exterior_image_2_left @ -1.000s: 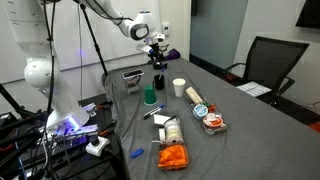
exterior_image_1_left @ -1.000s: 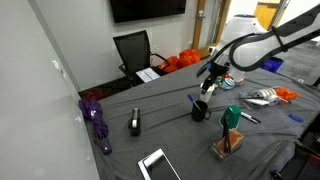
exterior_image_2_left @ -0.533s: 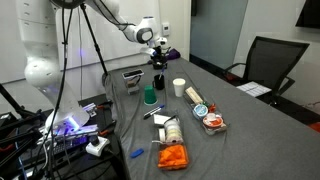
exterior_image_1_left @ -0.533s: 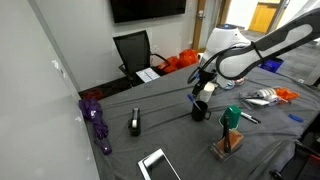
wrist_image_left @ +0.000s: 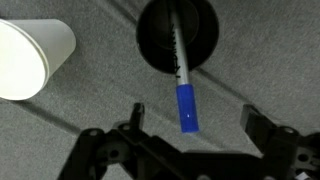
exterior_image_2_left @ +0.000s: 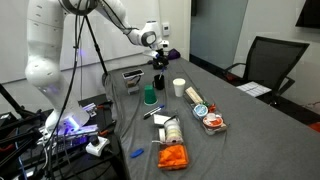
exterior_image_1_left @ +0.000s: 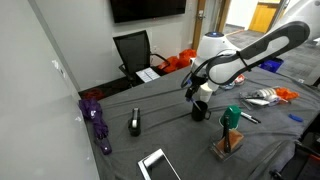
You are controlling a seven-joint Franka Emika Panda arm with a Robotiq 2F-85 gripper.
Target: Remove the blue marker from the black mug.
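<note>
The fingers (wrist_image_left: 258,128) stand wide open and hold nothing. In the wrist view they hang above the surface (wrist_image_left: 80,105), one on each side of the blue end of the marker (wrist_image_left: 182,75). The marker is inside the mug (wrist_image_left: 150,45). It leans on the rim, and its blue end sticks out over the edge toward the fingers. In an exterior view the arm is close above the mug (exterior_image_1_left: 199,111), so I judge the next move is to go down and close on the marker.

Several things could go wrong here. The marker only leans, so if one finger touches it first it may slide along the rim, and the fingers would then close on nothing. If the fingers go too low, one could hit the rim and push or tip the mug. The cup (wrist_image_left: 30,58) is just beside the mug and could be knocked too. If the marker is pulled sideways and not along its own line, it could lever the mug over.
</note>
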